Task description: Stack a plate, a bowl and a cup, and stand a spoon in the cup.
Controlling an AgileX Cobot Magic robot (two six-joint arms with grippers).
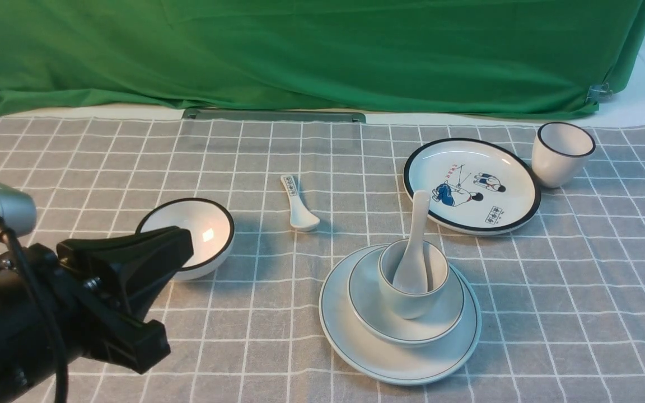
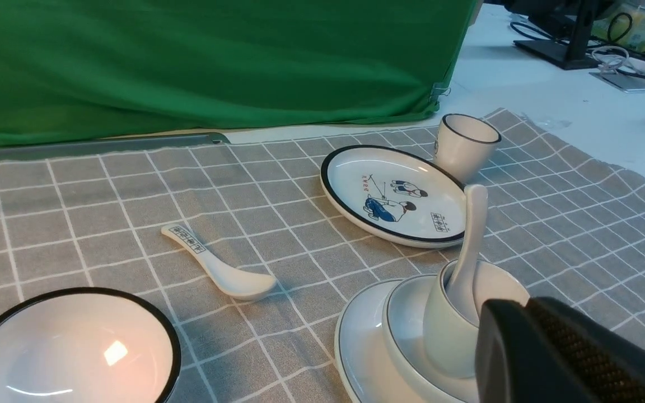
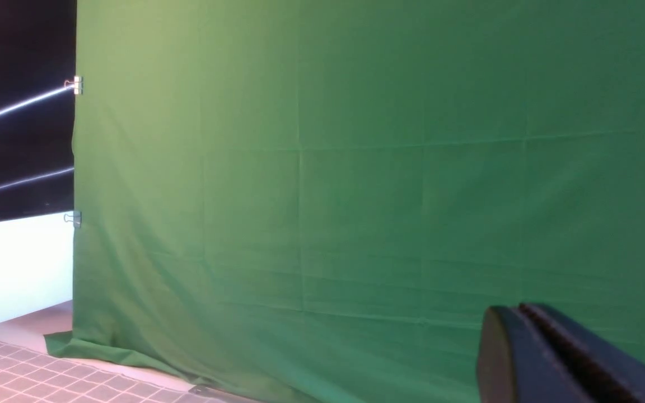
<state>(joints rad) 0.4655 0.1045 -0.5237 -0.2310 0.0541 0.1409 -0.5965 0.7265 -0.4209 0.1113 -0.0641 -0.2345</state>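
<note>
In the front view, the stack is sitting to the right of the left gripper [image 1: 168, 296], well apart: pale plate [image 1: 401, 366] lying beneath bowl [image 1: 367, 305], cup [image 1: 412, 299] standing inside, plain white spoon [image 1: 415, 252] leaning upright in it; bare checked cloth [image 1: 580, 313] is stretching rightward. In the left wrist view, its fingers are pressing together, empty. In the right wrist view, the right gripper [image 3: 521, 313] is closing on nothing, facing green curtain [image 3: 300, 196]
</note>
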